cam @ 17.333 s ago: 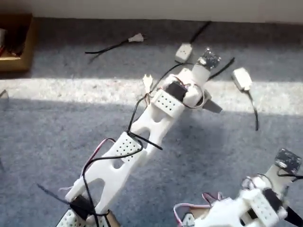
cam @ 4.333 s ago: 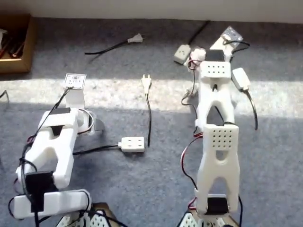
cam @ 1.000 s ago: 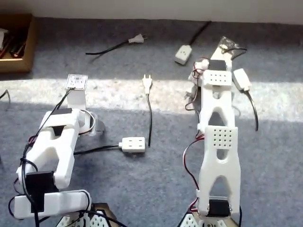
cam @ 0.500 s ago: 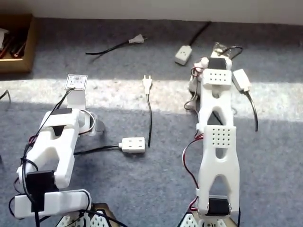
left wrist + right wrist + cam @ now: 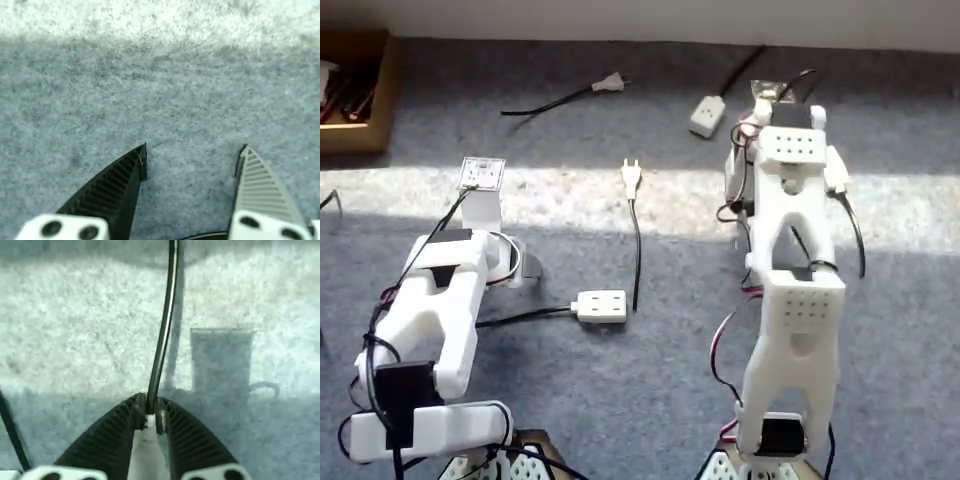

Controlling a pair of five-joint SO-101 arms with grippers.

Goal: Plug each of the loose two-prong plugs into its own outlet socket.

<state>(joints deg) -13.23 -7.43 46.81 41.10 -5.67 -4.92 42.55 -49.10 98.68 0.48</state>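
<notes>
1. In the high view, two loose plugs lie on the grey carpet (image 5: 880,330). The near plug (image 5: 632,175) sits in the sunlit band, and its cord runs down to just beside the outlet strip (image 5: 600,305). The far plug (image 5: 608,82) lies farther back. A single outlet block (image 5: 706,115) lies near the right arm (image 5: 795,150). Neither outlet shows anything seated in it. A white block (image 5: 837,170) with a cord lies just beside that arm, partly covered.
2. Containers, same view: the wooden box (image 5: 378,95) at the far left edge holds dark items too small to identify.
3. In the left wrist view, the left gripper (image 5: 193,152) hangs over bare carpet with its fingers spread and nothing between them.
4. In the right wrist view, the right gripper (image 5: 147,407) pinches the cord right by a white plug body (image 5: 146,442). Its black cord (image 5: 165,330) leads away across the carpet.
5. Step in hand, as judged: plug pick-up by the right arm, with no insertion made yet. The next move calls for lifting the plug, aligning its prongs with an outlet's slots and pushing straight in. The outlet may slide, so bracing it with the free gripper is advisable.
</notes>
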